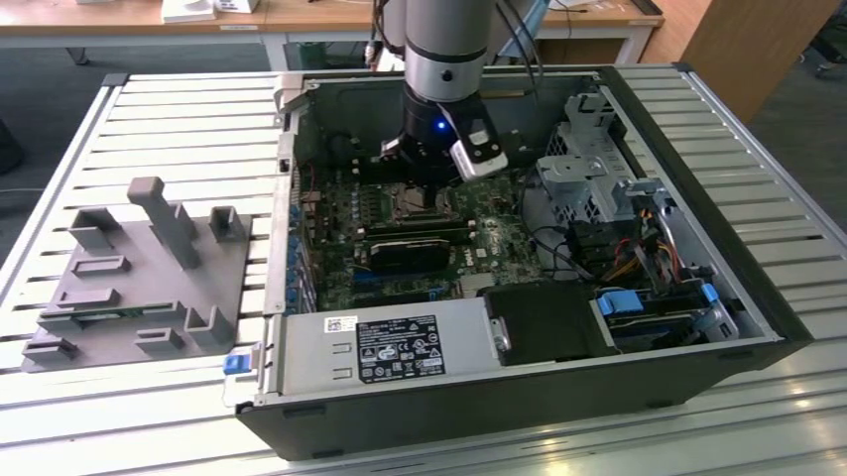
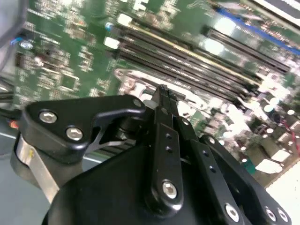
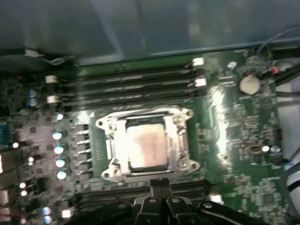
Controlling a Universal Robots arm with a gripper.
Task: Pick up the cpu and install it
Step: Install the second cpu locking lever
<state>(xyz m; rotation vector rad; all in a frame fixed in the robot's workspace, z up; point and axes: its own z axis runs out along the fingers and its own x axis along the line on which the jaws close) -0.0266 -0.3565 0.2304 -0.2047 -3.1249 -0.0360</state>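
One arm reaches down into an open computer case [image 1: 741,297] that lies on a slatted metal table [image 1: 159,109] in the exterior view, its gripper [image 1: 421,183] hanging just above the metal-framed socket [image 1: 421,205] on the green motherboard [image 1: 497,243]. Below the socket in that view sits a long black module [image 1: 417,248], and a silver power supply [image 1: 384,347] fills the near edge of the case. On the exterior view's left, right beside the case, a grey tray [image 1: 133,288] with upright posts rests on the table. In the second wrist view the gripper [image 2: 165,96] shows its black fingers [image 2: 161,117] pressed together with nothing between them, poised over the board near the dark memory slots [image 2: 187,58]. In the first wrist view the cpu [image 3: 145,147] lies flat inside the socket [image 3: 183,136], its silvery top plate framed all round by the metal bracket, with memory slots [image 3: 131,79] on the far side. The fingertips [image 3: 160,187] meet just beside the socket's near edge, apart from the cpu and holding nothing.
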